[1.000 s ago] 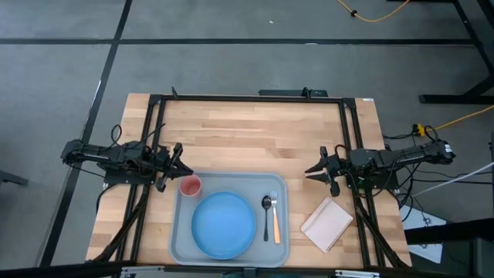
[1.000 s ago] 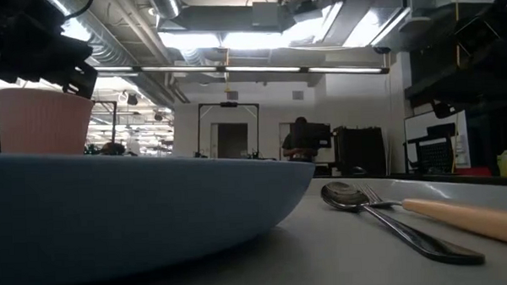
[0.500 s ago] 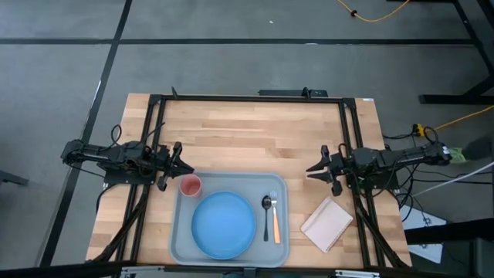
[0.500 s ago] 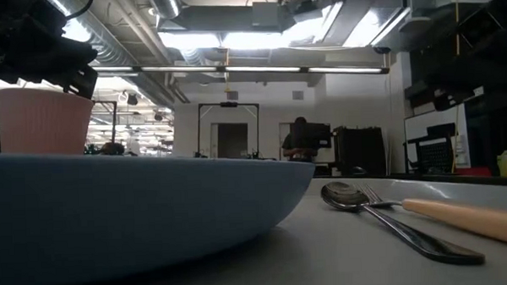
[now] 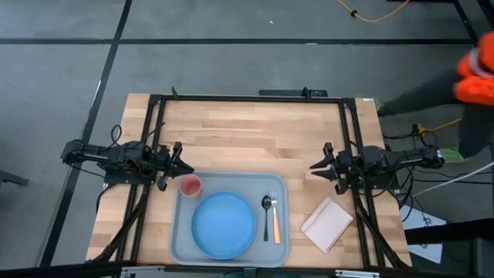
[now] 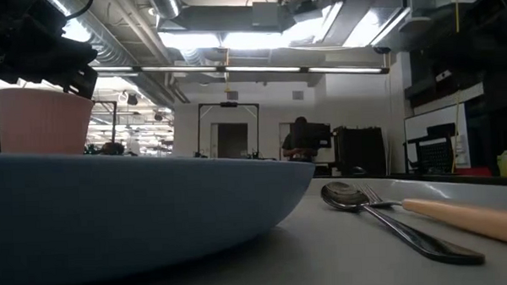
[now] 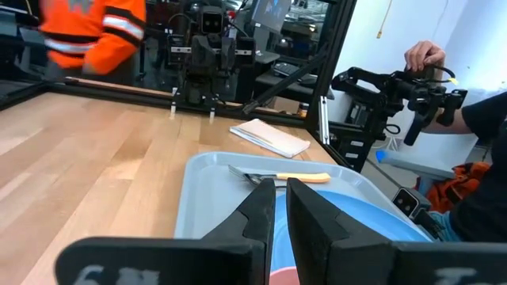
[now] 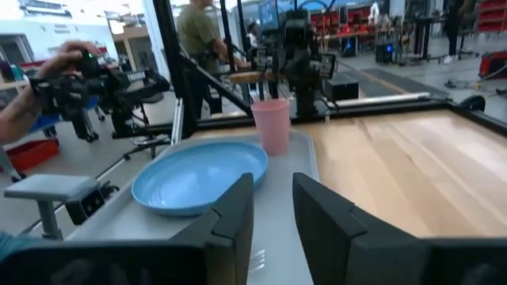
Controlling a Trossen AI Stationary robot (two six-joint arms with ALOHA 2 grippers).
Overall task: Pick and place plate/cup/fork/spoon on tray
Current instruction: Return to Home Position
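The grey-blue tray [image 5: 179,232] lies at the table's near middle. On it rest the light-blue plate [image 5: 223,225], the pink cup [image 5: 190,185] upright at the far left corner, the dark spoon [image 5: 266,205] and the orange-handled fork [image 5: 275,224] side by side on the right. The cup [image 8: 272,123], plate [image 8: 198,178] and fork [image 7: 297,177] also show in the wrist views. My left gripper [image 5: 184,167] hovers just left of the cup, shut and empty. My right gripper [image 5: 313,167] hovers right of the tray, fingers slightly apart and empty.
A small beige flat rectangle [image 5: 327,223] lies right of the tray, near my right arm. Black frame rails [image 5: 247,99] run along the table's far, left and right sides. A person in orange [image 5: 475,69] is off the far right corner. Bare wood lies beyond the tray.
My right gripper has risen a little and turned slightly. A person in orange has come into view beyond the table's far right corner. The things on the tray have not moved.
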